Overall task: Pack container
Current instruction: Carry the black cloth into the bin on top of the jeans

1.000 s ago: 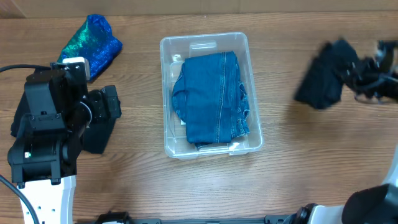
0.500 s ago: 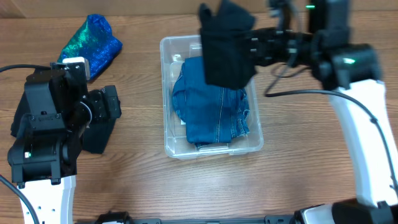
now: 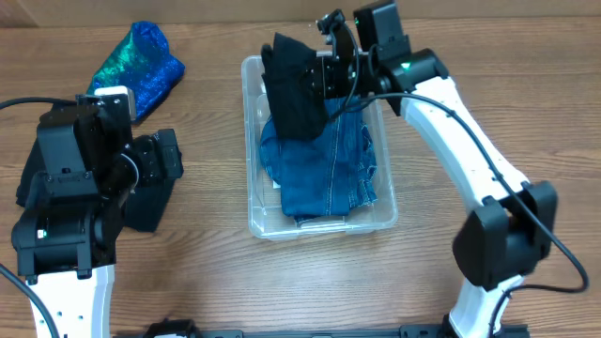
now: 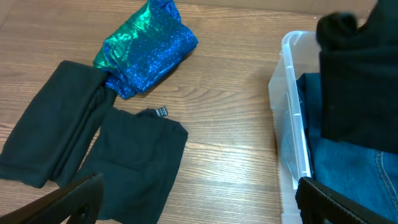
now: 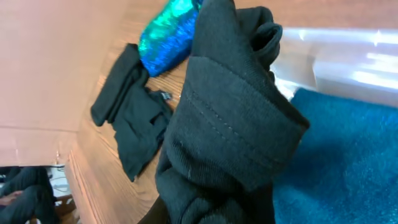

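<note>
Wood table [image 3: 207, 272] — container [image 3: 254, 218] below right hand [image 3: 324, 73] clenching black garment [image 3: 293, 94]; left hand [image 4: 199, 204] aside, released.

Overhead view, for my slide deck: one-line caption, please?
Right gripper holds a black garment over the clear container, folded jeans already inside.

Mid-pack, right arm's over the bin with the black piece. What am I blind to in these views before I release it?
1. Fingers of the right gripper: right wrist view, the black garment covers them.
2. Far end and floor of the container: overhead, that garment and the jeans cover them.
3. The black clothes on the table: overhead, the left arm hides most of them.
4. Whether garment touches jeans: no view settles it.
</note>
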